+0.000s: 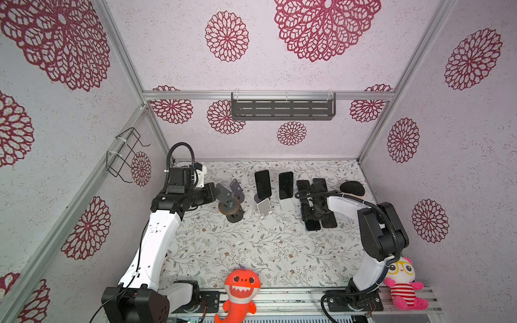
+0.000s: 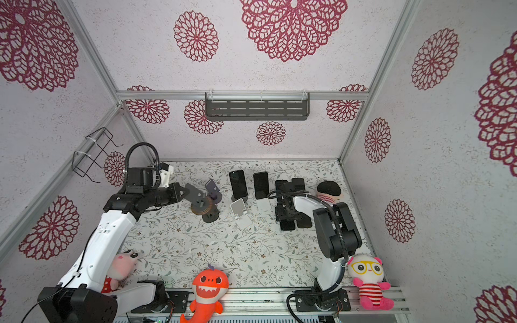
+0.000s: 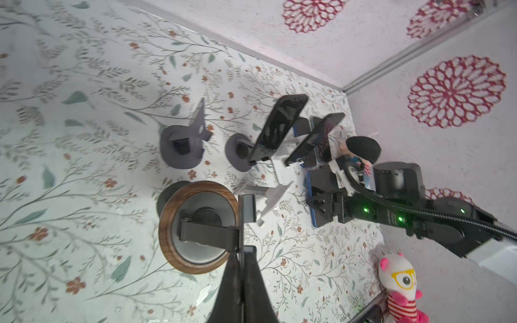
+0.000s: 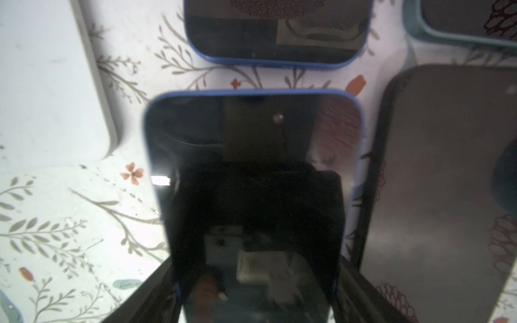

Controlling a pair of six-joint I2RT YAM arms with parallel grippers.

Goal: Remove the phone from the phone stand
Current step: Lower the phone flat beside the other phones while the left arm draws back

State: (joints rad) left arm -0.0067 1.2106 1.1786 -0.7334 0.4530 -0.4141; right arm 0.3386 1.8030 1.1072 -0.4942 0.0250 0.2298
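1. Fingers (image 3: 253,282) of the left gripper (image 3: 242,251) are pressed together on the thin dark back-plate of the wood-rimmed round stand (image 3: 195,251); a steady hold there suits the step.
2. Further right, the right gripper (image 1: 314,207) straddles the blue-cased black phone (image 4: 251,156), which lies flat among other phones (image 4: 436,195), off that stand. Whether its fingers (image 4: 134,302) clamp it is unclear. Any withdrawal should go straight up, without nudging neighbours.
3. Underneath, the floral-printed tabletop (image 1: 251,251) is crowded; pale walls with crimson rosettes (image 1: 307,70) enclose it.

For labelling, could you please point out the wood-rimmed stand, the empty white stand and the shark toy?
Wood-rimmed stand (image 3: 165,226): left wrist view, wooden rim.
Empty white stand (image 1: 263,208): a top view, back plate.
Shark toy (image 1: 242,283): a top view, face.
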